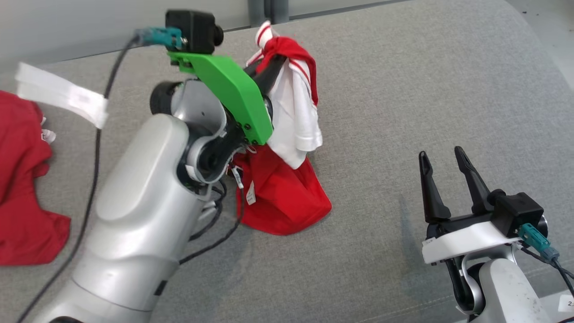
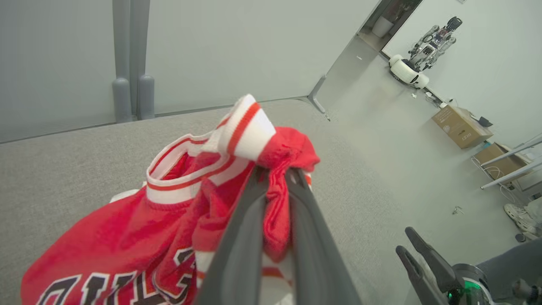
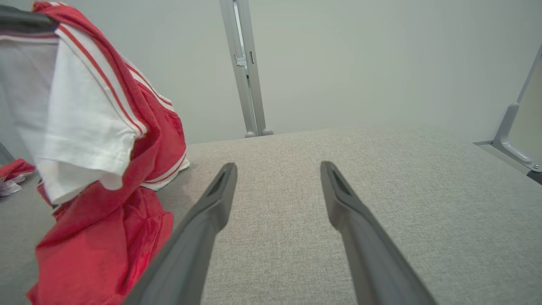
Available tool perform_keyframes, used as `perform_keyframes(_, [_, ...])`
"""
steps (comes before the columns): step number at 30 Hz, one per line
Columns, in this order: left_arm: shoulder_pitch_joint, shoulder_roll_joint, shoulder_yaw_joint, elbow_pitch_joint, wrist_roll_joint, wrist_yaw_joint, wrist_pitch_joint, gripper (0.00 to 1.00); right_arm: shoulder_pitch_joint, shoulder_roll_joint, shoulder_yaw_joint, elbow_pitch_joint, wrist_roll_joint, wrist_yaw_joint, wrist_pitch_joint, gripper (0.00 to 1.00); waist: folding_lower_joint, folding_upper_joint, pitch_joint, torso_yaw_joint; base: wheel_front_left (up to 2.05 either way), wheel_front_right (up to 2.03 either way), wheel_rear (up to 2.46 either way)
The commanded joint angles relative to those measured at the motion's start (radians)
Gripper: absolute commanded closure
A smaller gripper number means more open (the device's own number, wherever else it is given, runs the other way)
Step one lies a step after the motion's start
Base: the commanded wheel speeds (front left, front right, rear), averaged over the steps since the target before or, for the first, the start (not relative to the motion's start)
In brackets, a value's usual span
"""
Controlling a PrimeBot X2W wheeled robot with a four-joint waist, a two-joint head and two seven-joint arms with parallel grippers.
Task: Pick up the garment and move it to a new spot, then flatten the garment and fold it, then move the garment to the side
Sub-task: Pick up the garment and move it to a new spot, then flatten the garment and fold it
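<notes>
Garment (image 1: 287, 202) in left tool (image 2: 277, 174), lower edge on surface (image 1: 426, 89)

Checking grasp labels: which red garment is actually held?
The red-and-white jersey at centre, pinched by the left gripper and hanging from it. The plain red garment at far left lies loose on the grey surface.

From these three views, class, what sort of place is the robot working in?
Probably a robotics lab: another robot stands by the far wall, cardboard boxes sit on the floor, and the worktop is a grey fabric-covered table.
</notes>
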Motion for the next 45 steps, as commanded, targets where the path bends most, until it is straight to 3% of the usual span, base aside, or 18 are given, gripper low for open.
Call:
perform_keyframes(1, [0.023, -0.024, 0.005, 0.054, -0.004, -0.006, -0.041, 1.00, -0.011, -0.003, 0.004, -0.002, 0.011, 0.000, -0.003, 0.00, 0.0000, -0.0001, 0.021, -0.022, 0.00, 0.00, 0.00])
perform_keyframes(7, [0.019, -0.066, -0.034, 0.244, 0.000, -0.035, -0.170, 1.00, -0.016, -0.002, 0.019, 0.005, 0.039, 0.000, -0.003, 0.00, 0.0000, -0.0001, 0.048, -0.068, 0.00, 0.00, 0.00])
perform_keyframes(10, [0.004, -0.073, -0.047, 0.315, 0.000, -0.041, -0.247, 0.53, -0.016, -0.002, 0.025, 0.006, 0.041, 0.000, -0.003, 0.00, 0.0000, -0.0001, 0.053, -0.088, 0.00, 0.00, 0.00])
perform_keyframes(11, [0.000, -0.075, -0.056, 0.335, 0.002, -0.044, -0.270, 0.00, -0.014, -0.002, 0.025, 0.006, 0.043, 0.000, -0.003, 0.00, 0.0000, -0.0001, 0.053, -0.092, 0.00, 0.00, 0.00])
perform_keyframes(18, [0.006, -0.077, -0.160, 0.358, -0.081, -0.032, -0.357, 0.00, 0.004, -0.002, 0.027, 0.011, 0.030, 0.000, -0.003, 0.00, 0.0000, -0.0001, 0.039, -0.098, 0.00, 0.00, 0.00])
perform_keyframes(25, [0.070, -0.076, -0.260, 0.238, -0.092, -0.004, -0.460, 0.00, 0.035, -0.002, 0.015, 0.002, 0.007, 0.000, -0.003, 0.00, 0.0000, -0.0001, -0.004, -0.074, 0.00, 0.00, 0.00])
perform_keyframes(33, [0.337, 0.067, -0.292, -0.001, -0.089, 0.080, -0.485, 0.00, 0.074, -0.003, -0.017, -0.012, -0.036, 0.000, -0.003, 0.00, 0.0000, -0.0001, -0.044, -0.022, 0.00, 0.00, 0.00])
perform_keyframes(38, [0.442, 0.127, -0.300, -0.018, -0.117, 0.122, -0.450, 0.00, 0.065, -0.002, -0.023, -0.019, -0.055, 0.000, -0.003, 0.00, 0.0000, -0.0001, -0.030, 0.015, 0.00, 0.00, 0.00])
perform_keyframes(45, [0.398, 0.067, -0.261, 0.105, -0.168, 0.119, -0.448, 0.00, 0.029, -0.003, -0.001, -0.016, -0.068, 0.000, -0.003, 0.00, 0.0000, -0.0001, 0.003, 0.023, 0.00, 0.00, 0.00])
